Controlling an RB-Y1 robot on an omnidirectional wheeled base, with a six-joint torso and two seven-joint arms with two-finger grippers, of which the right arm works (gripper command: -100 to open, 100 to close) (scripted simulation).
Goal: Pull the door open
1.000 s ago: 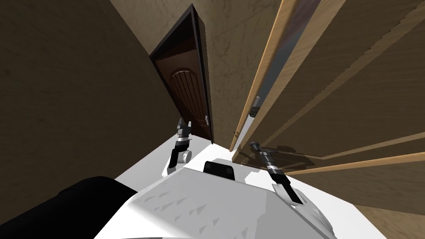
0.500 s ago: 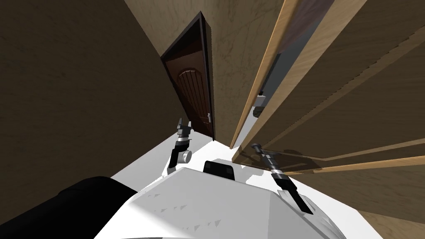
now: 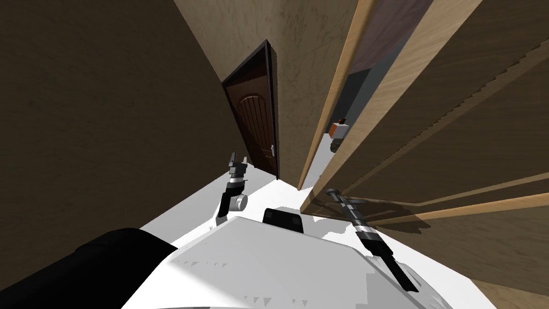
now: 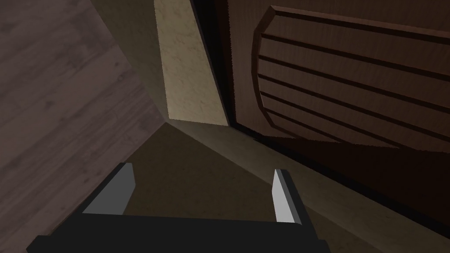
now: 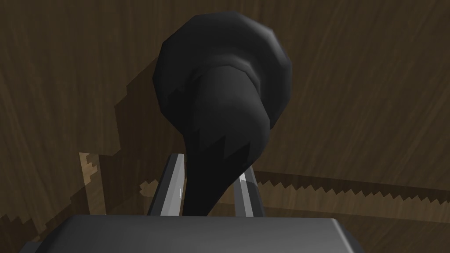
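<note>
Head view: the door, a dark brown panel edged in light wood, stands on the robot's right, already ajar from its light wood jamb. The right hand reaches forward to the black lever handle near the door's free edge. The left hand hangs well apart from it, pointing toward a second, darker arched door at the corridor's end. The right arm is thus the one at work. The gap between door and jamb is wider than a second ago, and a small orange-and-white object now shows more fully through it. The far door also sits lower and smaller, which reads as the robot's own shift backward.

Left wrist view: the left hand's fingers stand apart, holding nothing, facing the arched door's ribbed panel.

Right wrist view: the right hand's fingers are clamped on the lever's sides. The lever's long axis runs from its round rose on the door face back into the hand. The pull should therefore go along the hand, away from the panel, probably curving with the door's swing.
</note>
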